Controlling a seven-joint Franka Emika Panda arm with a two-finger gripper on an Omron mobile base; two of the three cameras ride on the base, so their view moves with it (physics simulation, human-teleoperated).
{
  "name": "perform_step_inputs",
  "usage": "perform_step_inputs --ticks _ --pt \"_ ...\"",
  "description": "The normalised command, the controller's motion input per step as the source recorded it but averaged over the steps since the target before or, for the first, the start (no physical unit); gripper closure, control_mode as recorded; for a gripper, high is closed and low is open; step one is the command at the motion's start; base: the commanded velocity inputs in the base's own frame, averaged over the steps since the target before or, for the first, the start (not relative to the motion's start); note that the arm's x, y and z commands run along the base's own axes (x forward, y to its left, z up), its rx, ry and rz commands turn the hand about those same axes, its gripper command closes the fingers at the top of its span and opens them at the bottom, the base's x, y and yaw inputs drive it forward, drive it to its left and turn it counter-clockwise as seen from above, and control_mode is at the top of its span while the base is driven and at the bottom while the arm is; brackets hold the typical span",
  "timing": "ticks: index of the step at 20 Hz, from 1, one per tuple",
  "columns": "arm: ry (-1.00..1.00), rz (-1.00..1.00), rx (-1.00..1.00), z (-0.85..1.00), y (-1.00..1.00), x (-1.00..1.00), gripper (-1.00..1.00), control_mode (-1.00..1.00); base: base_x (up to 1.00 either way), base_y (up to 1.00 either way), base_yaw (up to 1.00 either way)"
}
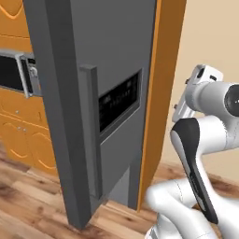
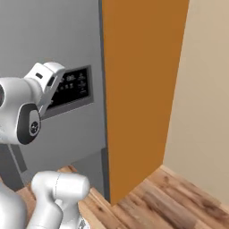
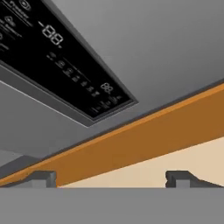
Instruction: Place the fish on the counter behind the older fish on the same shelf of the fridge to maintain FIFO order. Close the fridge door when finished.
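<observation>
The fridge [image 1: 116,42] stands close in front of me, tall and dark grey, with a black display panel [image 1: 119,100] on its front. Its fridge door [image 1: 49,102] on the left stands swung partly out, its vertical handle [image 1: 90,130] facing me. The fridge's inside is hidden. My gripper [image 3: 111,177] is open, its two fingertips [image 3: 43,177] wide apart with nothing between them, pointing toward the fridge's right edge beside the display panel [image 3: 65,57]. My white hand [image 2: 44,78] hovers beside that panel [image 2: 71,87]. The fish, the counter and the shelf are out of view.
An orange side panel [image 2: 138,89] flanks the fridge on the right, with a beige wall [image 2: 205,98] beyond it. To the left are orange cabinets [image 1: 18,140] and a built-in microwave [image 1: 16,72]. Wooden floor [image 1: 28,205] lies below.
</observation>
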Motion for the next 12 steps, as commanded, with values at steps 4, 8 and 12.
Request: perform_step_inputs --ticks 4,8,12 --pt "0.0 0.0 0.0 0.0 0.0 0.0 -1.0 1.0 0.21 -0.77 0.54" --pt "0.0 0.0 0.0 0.0 0.0 0.0 -1.0 1.0 0.38 -0.46 0.53" --pt "0.0 0.0 0.0 0.0 0.0 0.0 -1.0 1.0 0.44 -0.13 0.52"
